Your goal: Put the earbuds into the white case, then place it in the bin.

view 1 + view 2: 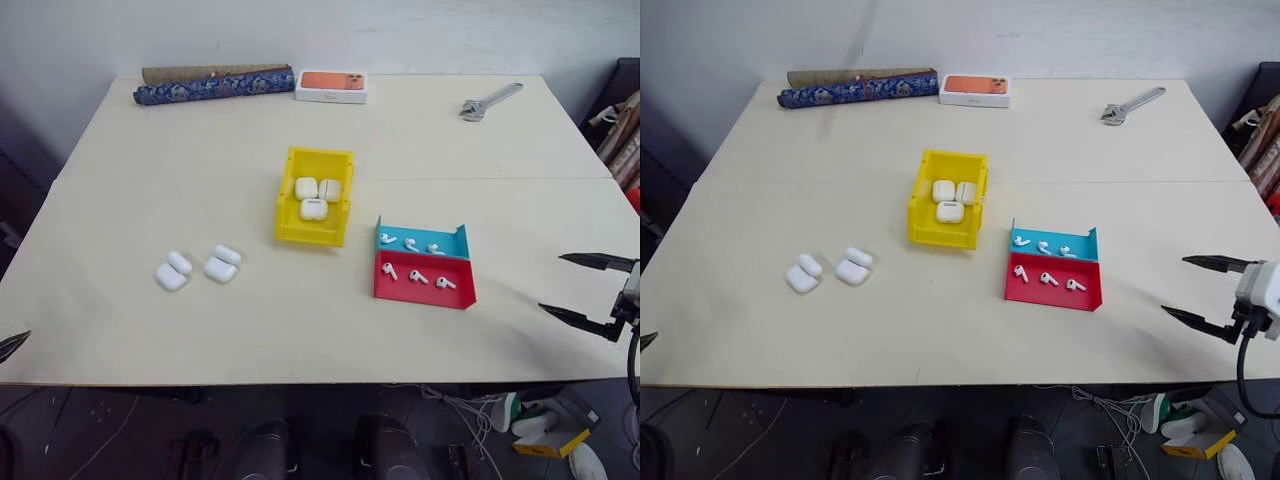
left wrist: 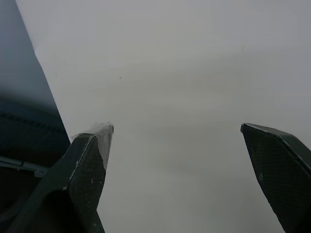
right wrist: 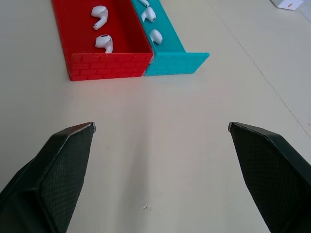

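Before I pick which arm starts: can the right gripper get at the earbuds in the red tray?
Probably yes. The right gripper hangs open beside the red tray, bare table between them, and the tray's earbuds lie uncovered.

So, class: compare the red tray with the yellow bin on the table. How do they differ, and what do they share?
The yellow bin has tall walls; the red tray is shallow. The bin holds three closed white cases; the tray holds three loose earbuds. The bin stands alone mid-table; the tray sits against a blue tray. Both are small, open-topped plastic containers.
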### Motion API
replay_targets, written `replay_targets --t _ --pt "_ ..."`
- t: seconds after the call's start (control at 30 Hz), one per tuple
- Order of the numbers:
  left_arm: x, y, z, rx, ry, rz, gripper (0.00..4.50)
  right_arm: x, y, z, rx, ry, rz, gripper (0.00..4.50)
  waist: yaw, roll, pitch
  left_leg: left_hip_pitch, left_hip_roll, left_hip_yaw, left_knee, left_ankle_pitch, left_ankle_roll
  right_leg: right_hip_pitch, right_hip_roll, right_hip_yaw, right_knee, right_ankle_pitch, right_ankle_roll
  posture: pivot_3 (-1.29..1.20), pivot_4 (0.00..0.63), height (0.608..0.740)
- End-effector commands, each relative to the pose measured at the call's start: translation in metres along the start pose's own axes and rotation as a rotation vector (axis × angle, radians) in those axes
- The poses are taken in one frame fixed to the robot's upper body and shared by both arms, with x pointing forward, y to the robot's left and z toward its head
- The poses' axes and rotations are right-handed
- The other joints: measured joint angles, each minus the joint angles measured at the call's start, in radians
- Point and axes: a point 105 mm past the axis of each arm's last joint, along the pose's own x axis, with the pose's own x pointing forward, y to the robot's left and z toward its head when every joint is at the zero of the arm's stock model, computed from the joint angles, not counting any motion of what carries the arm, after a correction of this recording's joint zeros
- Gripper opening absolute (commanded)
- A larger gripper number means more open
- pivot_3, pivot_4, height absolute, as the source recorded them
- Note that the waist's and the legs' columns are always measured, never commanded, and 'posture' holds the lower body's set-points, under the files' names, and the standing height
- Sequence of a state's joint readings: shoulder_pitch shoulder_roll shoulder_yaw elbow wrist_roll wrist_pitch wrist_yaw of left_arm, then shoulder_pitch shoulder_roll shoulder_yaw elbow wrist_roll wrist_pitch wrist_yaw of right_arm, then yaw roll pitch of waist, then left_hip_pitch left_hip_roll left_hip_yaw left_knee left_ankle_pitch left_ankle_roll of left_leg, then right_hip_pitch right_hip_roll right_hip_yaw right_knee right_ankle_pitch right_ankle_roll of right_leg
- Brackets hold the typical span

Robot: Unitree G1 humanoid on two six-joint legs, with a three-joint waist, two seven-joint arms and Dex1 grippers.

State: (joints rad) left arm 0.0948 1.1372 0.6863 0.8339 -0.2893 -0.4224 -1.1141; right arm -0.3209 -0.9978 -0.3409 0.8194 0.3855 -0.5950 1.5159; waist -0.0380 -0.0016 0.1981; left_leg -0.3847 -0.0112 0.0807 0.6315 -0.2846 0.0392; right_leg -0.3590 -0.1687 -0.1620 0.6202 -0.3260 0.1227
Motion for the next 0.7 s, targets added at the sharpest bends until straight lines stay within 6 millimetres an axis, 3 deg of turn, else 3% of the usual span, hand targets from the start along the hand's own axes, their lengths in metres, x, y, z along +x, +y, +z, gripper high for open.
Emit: replay_targets --t 0.03,0.17,0.23,0.3,0.43,0.53,0.6,0.7 --pt "0.0 0.001 0.009 0.0 -0.041 0.0 4.46 0.008 -0.002 0.007 0.004 -0.051 0.015 4.5 0.0 0.0 0.0 0.0 0.0 0.0 0.0 0.0 0.0 0.0 0.0 0.0 0.0 0.0 0.0 0.0 0.15 0.74" --pt "-0.001 -0.003 0.012 -0.107 -0.07 -0.031 4.46 0.029 -0.005 0.025 0.051 -0.174 0.013 4.5 0.003 0.0 0.0 0.0 0.0 0.0 0.001 0.0 0.0 0.0 0.0 0.002 0.001 0.0 0.0 0.0 0.15 0.74" --pt "-0.006 -0.008 -0.005 -0.241 0.046 -0.061 4.46 0.042 0.004 0.052 0.052 -0.354 0.058 4.5 0.001 0.0 0.0 0.0 0.002 0.0 0.001 0.0 0.0 -0.001 -0.001 0.003 0.001 0.0 -0.001 0.0 0.15 0.74" --pt "-0.017 0.001 -0.03 -0.284 0.205 0.048 4.46 0.051 0.018 0.073 0.027 -0.474 0.122 4.5 0.001 0.0 0.0 0.0 0.004 0.0 0.001 -0.001 -0.002 -0.001 0.001 0.003 0.0 0.001 -0.001 0.0 0.15 0.74" --pt "-0.03 0.007 -0.041 -0.38 0.253 0.129 4.46 0.062 0.033 0.097 -0.007 -0.587 0.155 4.5 0.01 -0.001 0.0 0.0 0.006 0.0 0.001 -0.001 -0.004 -0.001 0.003 0.002 0.001 0.001 -0.001 0.0 0.15 0.74" --pt "-0.026 -0.004 -0.024 -0.459 0.208 0.03 4.46 0.067 0.053 0.101 -0.094 -0.582 0.276 4.5 0.016 -0.005 0.0 0.0 0.006 0.0 0.002 -0.002 -0.002 -0.001 0.003 0.003 0.001 0.001 -0.001 0.0 0.15 0.74" --pt "-0.018 -0.017 0.0 -0.55 0.17 -0.069 4.46 0.07 0.053 0.101 -0.07 -0.586 0.265 4.5 0.023 -0.007 0.0 0.0 0.005 0.0 0.003 -0.003 -0.002 0.0 0.002 0.005 0.001 0.001 -0.001 0.0 0.15 0.74" --pt "0.002 -0.024 0.049 -0.477 0.158 -0.163 4.46 0.074 0.048 0.106 -0.067 -0.61 0.239 4.5 0.036 -0.009 0.001 -0.001 0.006 -0.001 0.004 -0.005 -0.006 0.0 0.0 0.009 0.0 0.001 -0.002 0.0 0.15 0.74"
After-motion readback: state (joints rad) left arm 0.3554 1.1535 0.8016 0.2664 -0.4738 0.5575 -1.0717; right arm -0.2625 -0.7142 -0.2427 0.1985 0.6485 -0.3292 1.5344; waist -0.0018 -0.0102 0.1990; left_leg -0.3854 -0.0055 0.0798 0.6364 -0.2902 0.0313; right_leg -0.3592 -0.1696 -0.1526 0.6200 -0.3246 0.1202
